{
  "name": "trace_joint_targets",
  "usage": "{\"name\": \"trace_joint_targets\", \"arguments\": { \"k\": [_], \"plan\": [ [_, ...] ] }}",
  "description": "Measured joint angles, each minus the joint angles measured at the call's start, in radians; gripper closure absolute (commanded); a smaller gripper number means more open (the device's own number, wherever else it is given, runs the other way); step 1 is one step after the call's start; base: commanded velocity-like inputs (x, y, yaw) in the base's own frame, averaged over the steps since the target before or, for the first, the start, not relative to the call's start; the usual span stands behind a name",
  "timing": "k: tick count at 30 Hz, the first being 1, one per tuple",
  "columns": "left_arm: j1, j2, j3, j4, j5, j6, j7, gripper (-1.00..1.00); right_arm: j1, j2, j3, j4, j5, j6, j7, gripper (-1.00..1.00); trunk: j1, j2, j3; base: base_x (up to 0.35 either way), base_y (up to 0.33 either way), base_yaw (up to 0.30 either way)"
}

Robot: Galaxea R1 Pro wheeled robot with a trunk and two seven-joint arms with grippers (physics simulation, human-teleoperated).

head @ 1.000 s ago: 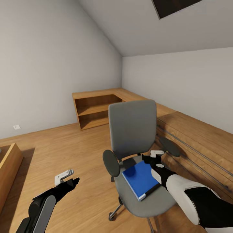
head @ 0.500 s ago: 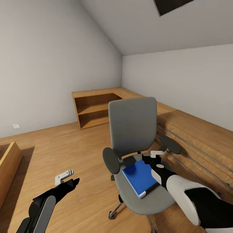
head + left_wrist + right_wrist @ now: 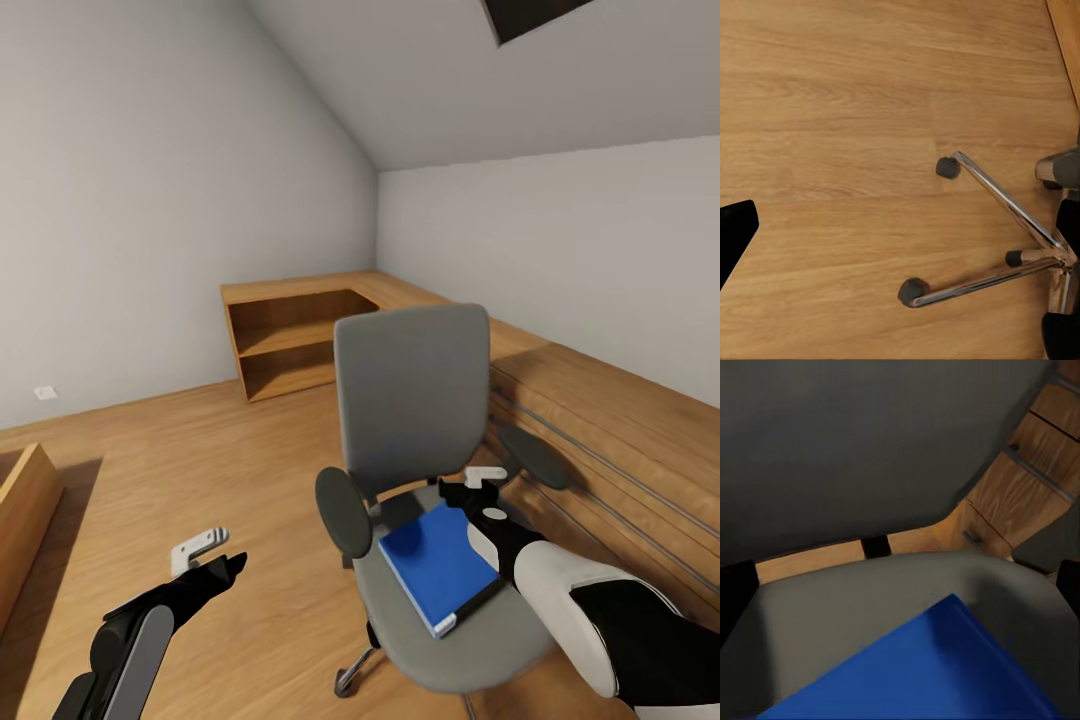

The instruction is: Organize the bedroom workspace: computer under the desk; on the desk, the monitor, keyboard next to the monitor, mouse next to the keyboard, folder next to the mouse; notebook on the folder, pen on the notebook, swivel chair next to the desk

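Right gripper [image 3: 478,492] hangs just over the far right corner of the folder [image 3: 438,566], above the seat of the swivel chair [image 3: 412,400], and I cannot tell if its fingers are spread or closed, because in the head view they are small and partly hidden by the wrist. Its white forearm comes in from the lower right corner. From the right wrist view the folder [image 3: 937,675] is a bright blue surface lying flat on the grey seat, with the dark backrest [image 3: 870,450] standing just behind it and a strip of wood floor visible between seat and backrest. The folder lies at an angle on the middle of the seat, its dark edge turned toward the front. Left gripper [image 3: 205,555] is held low over the bare wood floor [image 3: 200,450], well apart from the chair, and it grasps nothing; whether it is spread or closed is also not clear to me. In the left wrist view the metal spokes and dark castors of the chair base [image 3: 997,225] rest on the floor. Behind the chair a low wooden shelving [image 3: 290,340] runs along the wall under the sloped grey ceiling, and a corner of the skylight [image 3: 535,15] is at the top.
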State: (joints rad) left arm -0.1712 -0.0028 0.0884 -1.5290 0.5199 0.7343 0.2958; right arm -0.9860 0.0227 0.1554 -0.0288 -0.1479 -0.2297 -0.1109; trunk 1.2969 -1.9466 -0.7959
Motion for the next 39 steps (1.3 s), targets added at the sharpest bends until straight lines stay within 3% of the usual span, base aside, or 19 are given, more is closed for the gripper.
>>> {"name": "trace_joint_targets", "arguments": {
  "k": [11,16,22,28,34,39],
  "plan": [
    [0.000,0.001,0.003,-0.006,0.002,0.000,0.001,-1.00,0.000,-0.005,0.000,-0.003,-0.004,0.011,0.003,-1.00,0.000,0.000,0.000,0.039,0.000,0.000],
    [0.000,0.001,0.004,-0.008,0.002,0.000,0.001,-1.00,0.000,-0.006,-0.001,-0.005,-0.007,0.057,0.003,-1.00,0.000,0.000,0.000,0.002,0.000,0.000],
    [0.000,0.001,0.004,-0.010,0.002,0.000,0.002,-1.00,0.000,-0.005,-0.001,-0.009,-0.008,0.109,0.003,-1.00,0.020,-0.035,-0.016,0.000,0.000,0.000],
    [0.000,0.001,0.003,-0.010,0.002,0.000,0.003,-1.00,0.000,-0.005,-0.001,-0.009,-0.008,0.117,0.003,-1.00,0.020,-0.035,-0.016,0.000,0.000,0.000],
    [0.000,0.000,0.002,-0.009,0.001,0.000,0.005,-1.00,0.000,-0.005,-0.002,-0.009,-0.008,0.118,0.003,-1.00,0.043,-0.077,-0.034,0.000,0.000,0.000],
    [0.000,0.000,0.002,-0.009,0.001,0.000,0.005,-1.00,0.000,-0.006,-0.001,-0.009,-0.007,0.118,0.003,-1.00,0.043,-0.077,-0.034,0.000,0.000,0.000]
  ]
}}
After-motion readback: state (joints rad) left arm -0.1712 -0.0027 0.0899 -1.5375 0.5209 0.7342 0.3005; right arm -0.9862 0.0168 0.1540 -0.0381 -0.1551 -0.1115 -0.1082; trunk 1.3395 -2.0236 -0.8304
